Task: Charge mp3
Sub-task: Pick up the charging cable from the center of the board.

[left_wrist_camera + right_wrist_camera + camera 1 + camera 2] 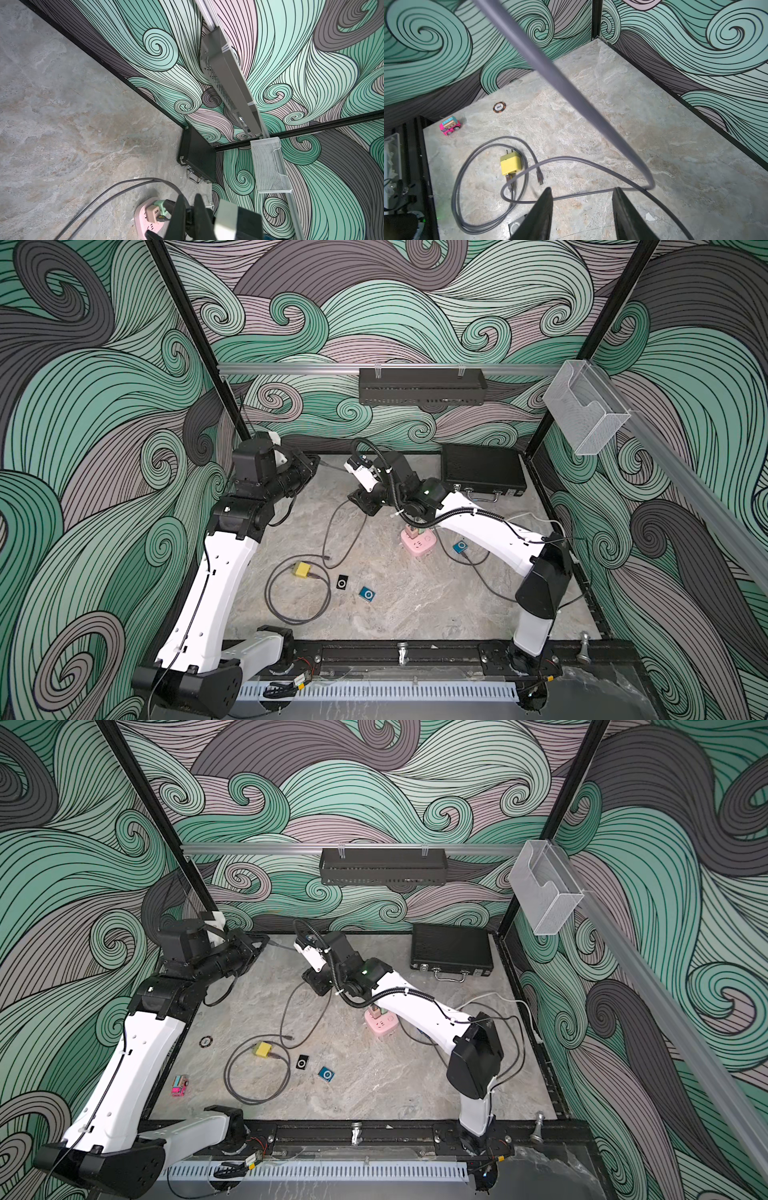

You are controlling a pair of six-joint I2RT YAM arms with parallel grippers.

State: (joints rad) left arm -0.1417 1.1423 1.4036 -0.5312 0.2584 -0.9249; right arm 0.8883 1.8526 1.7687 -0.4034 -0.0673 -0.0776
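A black mp3 player [342, 583] and a blue one [367, 594] lie on the table's near middle. Another blue one [461, 547] lies by the pink power strip [417, 545] with a cable at it. My left gripper [189, 195] at the far left is shut on a grey cable [571, 91], which hangs raised across the right wrist view. My right gripper [582, 189] hovers open mid-table with nothing between its fingers; the cable passes beside one finger. A beige charger [153, 212] sits in the strip. A yellow charger [510, 164] lies unplugged with its coiled cable.
A black case [482, 470] stands at the back right. A poker chip [206, 1041] and a toy car [179, 1085] lie at the left. A black shelf [422, 385] and a clear bin [586, 414] hang on the walls.
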